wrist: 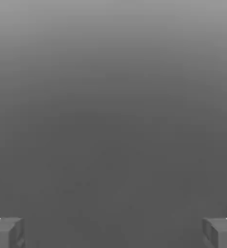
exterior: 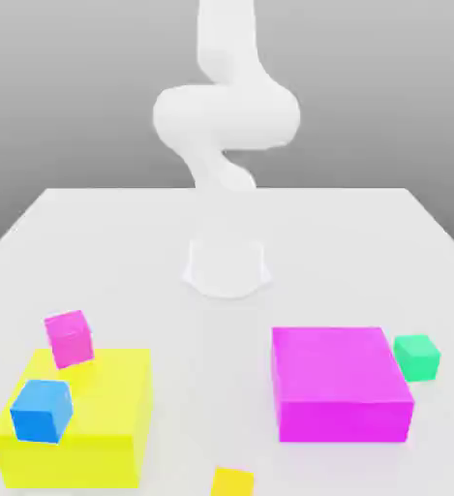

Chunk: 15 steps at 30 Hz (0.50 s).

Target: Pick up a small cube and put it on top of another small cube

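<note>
The small green cube (exterior: 417, 356) rests on the white table, touching or nearly touching the side of the big magenta block (exterior: 339, 383) that faces the exterior view's right. In the hand view my gripper (wrist: 113, 232) is open. Its grey fingertips (wrist: 6, 232) stand far apart with nothing between them, against plain grey background. The white arm (exterior: 226, 116) rises from its base (exterior: 227, 266) at the table's middle and leaves the picture upward.
A big yellow block (exterior: 95, 426) sits at the exterior view's front left. A small blue cube (exterior: 42, 410) lies on it and a small magenta cube (exterior: 69, 338) sits tilted at its back edge. A small yellow cube (exterior: 232, 481) lies at the front edge.
</note>
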{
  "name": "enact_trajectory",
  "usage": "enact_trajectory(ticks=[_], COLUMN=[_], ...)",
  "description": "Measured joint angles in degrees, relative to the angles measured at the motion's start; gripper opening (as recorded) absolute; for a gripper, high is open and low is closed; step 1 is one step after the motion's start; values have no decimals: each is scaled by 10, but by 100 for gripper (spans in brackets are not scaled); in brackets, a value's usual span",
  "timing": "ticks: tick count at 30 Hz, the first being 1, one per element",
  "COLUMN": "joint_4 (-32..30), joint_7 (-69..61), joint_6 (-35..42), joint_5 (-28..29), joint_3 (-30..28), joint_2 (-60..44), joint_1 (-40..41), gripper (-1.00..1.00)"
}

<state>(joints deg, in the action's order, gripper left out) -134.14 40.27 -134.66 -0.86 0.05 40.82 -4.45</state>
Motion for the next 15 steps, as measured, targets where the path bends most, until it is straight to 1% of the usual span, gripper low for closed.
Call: enact_trajectory(ticks=[9,15], joint_4=[-86,-142], joint_7=[-200,-323], joint_6=[-104,-173], joint_5=[-29,-36], joint_3=[19,55], joint_2=[-183,-302], joint_1=[-153,-232], gripper=[0,0])
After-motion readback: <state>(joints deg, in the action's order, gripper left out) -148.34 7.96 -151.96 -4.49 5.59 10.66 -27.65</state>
